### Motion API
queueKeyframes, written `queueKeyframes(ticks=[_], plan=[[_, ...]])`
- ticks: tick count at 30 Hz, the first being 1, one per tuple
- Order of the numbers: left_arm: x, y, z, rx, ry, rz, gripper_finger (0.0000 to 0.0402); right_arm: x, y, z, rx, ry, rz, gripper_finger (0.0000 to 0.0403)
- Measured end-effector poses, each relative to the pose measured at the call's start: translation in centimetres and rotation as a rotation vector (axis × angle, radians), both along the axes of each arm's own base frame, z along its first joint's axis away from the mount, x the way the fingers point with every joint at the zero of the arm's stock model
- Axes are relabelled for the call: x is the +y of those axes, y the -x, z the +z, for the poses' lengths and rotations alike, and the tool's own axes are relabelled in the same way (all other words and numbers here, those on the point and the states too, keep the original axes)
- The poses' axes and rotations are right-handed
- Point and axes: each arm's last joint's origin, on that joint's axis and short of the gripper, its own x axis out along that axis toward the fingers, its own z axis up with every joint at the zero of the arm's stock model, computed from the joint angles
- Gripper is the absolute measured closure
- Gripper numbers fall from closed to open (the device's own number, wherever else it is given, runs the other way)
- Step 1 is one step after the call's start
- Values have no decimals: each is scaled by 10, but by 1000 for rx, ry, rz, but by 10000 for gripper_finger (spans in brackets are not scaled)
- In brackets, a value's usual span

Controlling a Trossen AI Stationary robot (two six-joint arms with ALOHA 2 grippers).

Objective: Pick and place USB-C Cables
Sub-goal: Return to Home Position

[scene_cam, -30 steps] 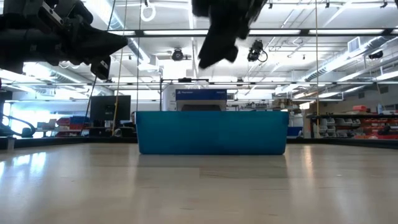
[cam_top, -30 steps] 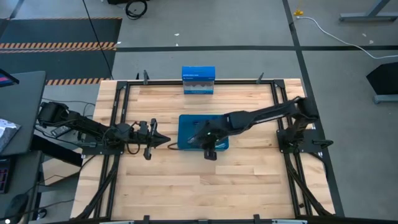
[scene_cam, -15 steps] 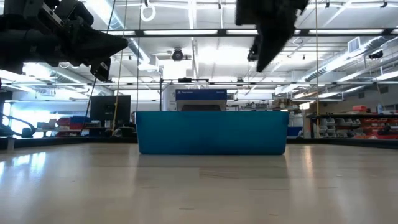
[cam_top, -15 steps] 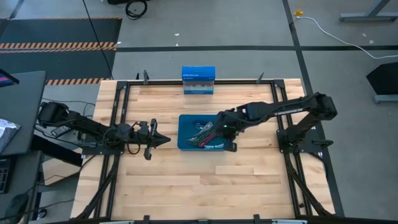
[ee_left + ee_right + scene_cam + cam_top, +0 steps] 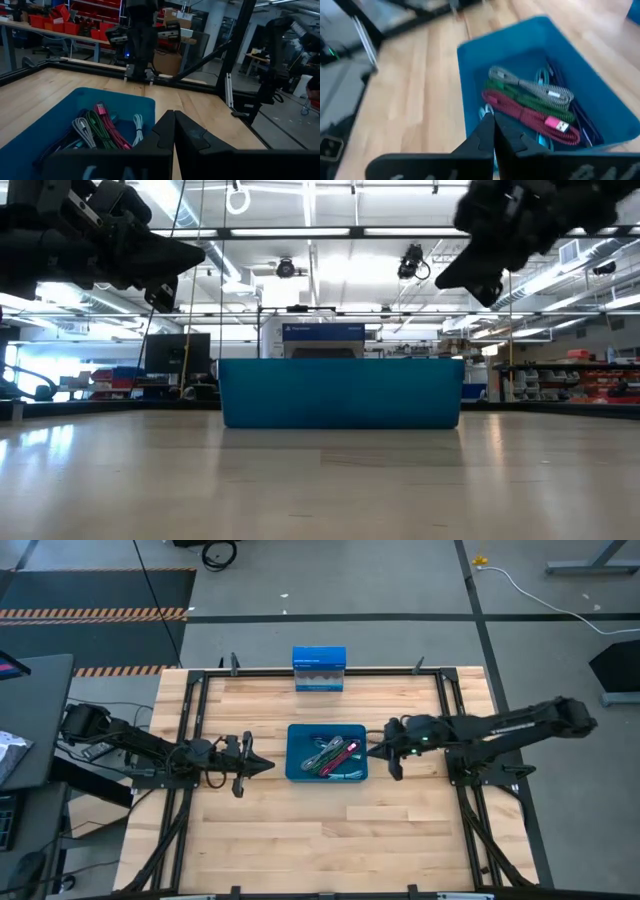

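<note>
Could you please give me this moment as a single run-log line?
USB-C cables: bundled in blue bin | right gripper: shut, empty, raised right of bin | left gripper: shut, empty, left of bin

USB-C Cables: all visible bundles lie loose inside the blue bin at mid-desk, none on the wood. They are piled side by side, long axes roughly parallel and diagonal across the bin floor.

- Grey cable: braided, at one edge of the pile.
- Green cable: touching the grey one.
- Magenta-red cable: next over, pink plug exposed.
- Pale blue cable: beside the pile.
- Teal cable: partly buried.
- Purple: cannot tell.
</note>
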Motion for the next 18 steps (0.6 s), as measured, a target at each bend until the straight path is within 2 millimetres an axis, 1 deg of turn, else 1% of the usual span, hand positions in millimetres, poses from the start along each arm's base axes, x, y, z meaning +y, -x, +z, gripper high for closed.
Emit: queueKeyframes(ticks=[4,8,12,15,18], plan=[[0,1,-1,1,-2,-9,390,-1,22,-20,-142,-9,-5,400],[6,11,-6,-10,13,-28,390,-3,41,-37,-233,-31,-26,400],[12,15,-5,15,49,-15,390,-3,55,-48,-340,-20,-20,400],[12,18,-4,23,53,-12,390,-3,63,-53,-411,4,-7,400],[13,20,-3,22,53,-13,390,-3,70,-59,-445,16,-2,400]])
